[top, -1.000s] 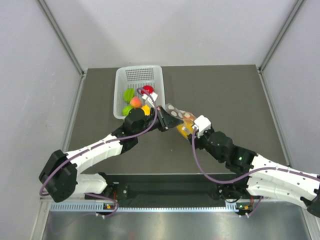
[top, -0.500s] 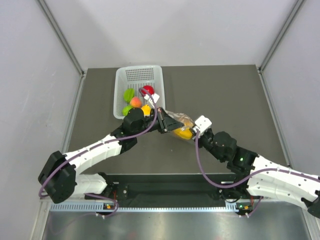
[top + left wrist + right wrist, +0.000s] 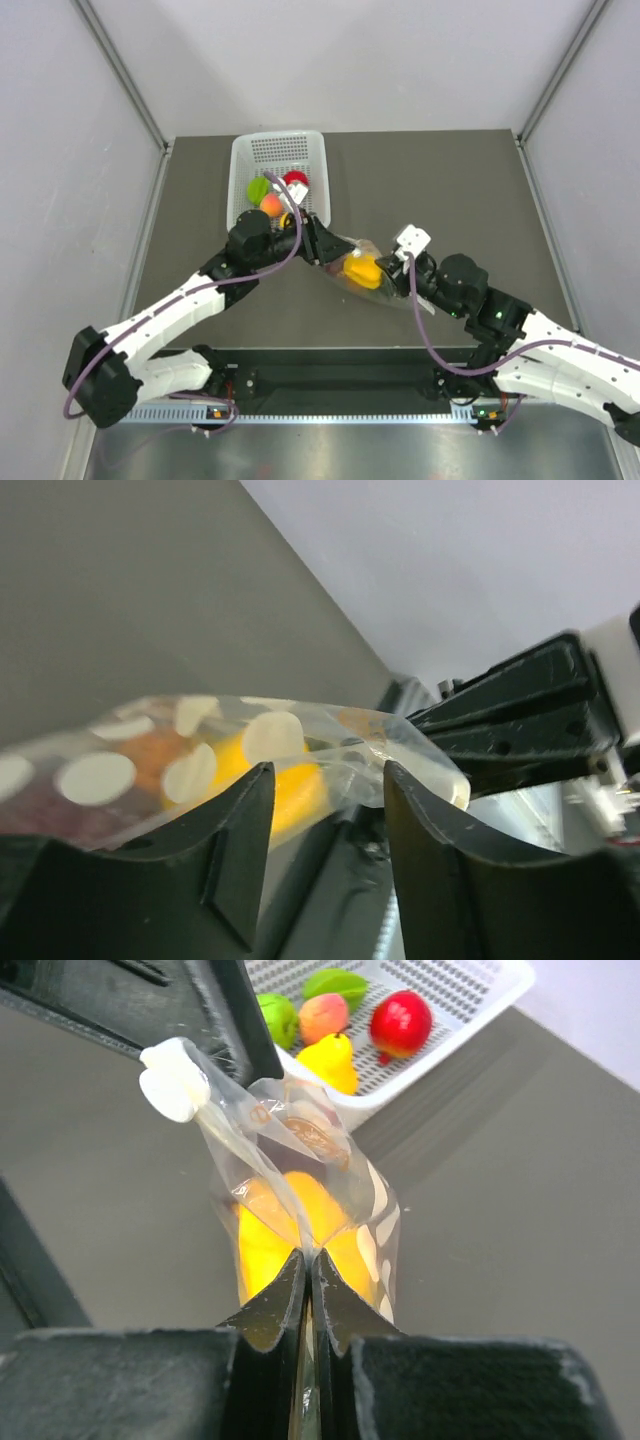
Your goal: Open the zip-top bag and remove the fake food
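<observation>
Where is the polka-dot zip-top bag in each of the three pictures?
Top external: zip-top bag mid-table, below-right of the white basket.
Left wrist: zip-top bag crosses the lower left.
Right wrist: zip-top bag stands at centre.
Shared landmark: yellow toy inside it.

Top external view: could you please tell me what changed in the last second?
The left hand drew back leftward and the right hand rightward, spreading the clear polka-dot zip-top bag wider between them. The white perforated plastic basket stayed put; the fake food remains bagged.
</observation>
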